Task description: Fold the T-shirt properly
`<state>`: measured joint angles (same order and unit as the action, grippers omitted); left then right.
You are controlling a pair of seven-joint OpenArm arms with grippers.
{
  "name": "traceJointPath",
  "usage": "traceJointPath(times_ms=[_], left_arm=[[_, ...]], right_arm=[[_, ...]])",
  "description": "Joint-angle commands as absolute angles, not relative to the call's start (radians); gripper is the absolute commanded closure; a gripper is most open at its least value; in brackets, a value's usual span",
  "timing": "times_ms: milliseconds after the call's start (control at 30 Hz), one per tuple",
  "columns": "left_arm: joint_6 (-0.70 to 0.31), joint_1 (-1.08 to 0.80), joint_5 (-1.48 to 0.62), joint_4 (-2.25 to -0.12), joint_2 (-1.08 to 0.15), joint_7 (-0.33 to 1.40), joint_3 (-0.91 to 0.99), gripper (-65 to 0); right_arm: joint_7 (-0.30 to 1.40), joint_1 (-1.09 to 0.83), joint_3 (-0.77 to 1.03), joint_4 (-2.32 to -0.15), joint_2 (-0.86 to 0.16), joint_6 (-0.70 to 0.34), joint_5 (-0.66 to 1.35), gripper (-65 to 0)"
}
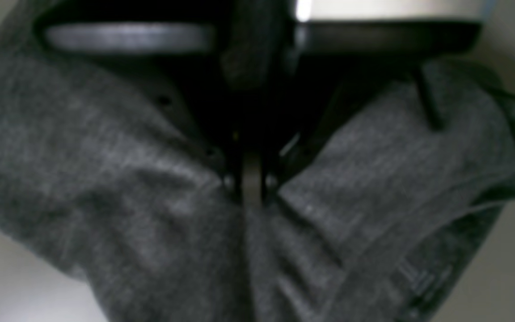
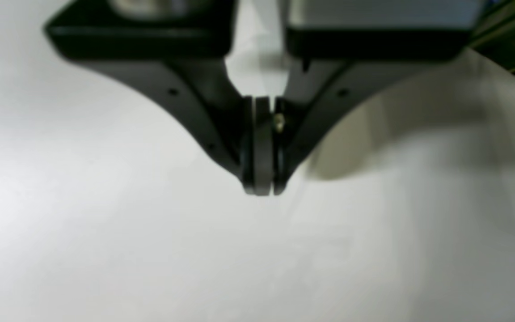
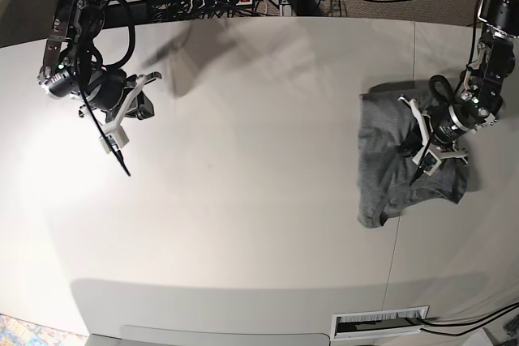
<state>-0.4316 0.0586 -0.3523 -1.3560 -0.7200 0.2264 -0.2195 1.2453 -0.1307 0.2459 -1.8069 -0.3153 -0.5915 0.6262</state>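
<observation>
The left claw (image 1: 252,188) is pressed together on a gathered fold of the T-shirt (image 1: 105,179), and grey cloth bunches up on both sides of its dark tips. The grip probably serves to lift or drag that layer across for a fold. From the base view, this claw (image 3: 423,154) sits on the upper part of the T-shirt (image 3: 381,160), which lies crumpled and partly doubled over near the right edge of the pale worktop (image 3: 259,200). One loose flap trails toward the front edge. The garment does not yet look neatly folded.

The right claw (image 2: 262,190) is pressed together on nothing and hangs above bare worktop. In the base view it (image 3: 123,151) is near the far left corner, well apart from the cloth, apparently parked out of the way.
</observation>
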Motion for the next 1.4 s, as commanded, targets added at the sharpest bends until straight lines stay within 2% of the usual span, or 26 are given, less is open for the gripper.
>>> traceJointPath(times_ms=[0, 267, 400, 600, 800, 1033, 1367], left_arm=[[-0.428, 0.064, -0.341, -1.360, -0.750, 0.247, -0.214, 0.0], [-0.428, 0.064, -0.345, -1.365, -0.782, 0.247, -0.214, 0.0], [-0.427, 0.064, -0.355, -1.428, -0.804, 0.312, -0.214, 0.0], [-0.361, 0.064, -0.534, -1.640, -0.876, 0.453, -0.214, 0.0], [-0.263, 0.047, -0.550, -1.925, -0.893, 0.606, -0.213, 0.0], [-0.153, -0.162, -0.424, -2.144, -0.892, 0.621, -0.213, 0.0], [0.039, -0.503, -0.191, -2.309, -0.872, 0.652, -0.213, 0.0]], right_arm=[[1.226, -0.119, 0.251, -1.825, -0.330, -0.590, 0.636, 0.0], [1.225, -0.119, 0.251, -1.825, -0.330, -0.590, 0.636, 0.0], [1.225, -0.119, 0.251, -1.825, -0.330, -0.590, 0.636, 0.0], [1.225, -0.119, 0.251, -1.825, -0.330, -0.590, 0.636, 0.0], [1.280, -0.122, 0.250, -1.825, -0.330, -0.590, 0.686, 0.0], [1.305, -0.196, 0.253, -1.842, -0.330, -0.590, 0.725, 0.0], [1.243, -0.436, 0.313, -2.046, -0.329, -0.590, 0.695, 0.0]])
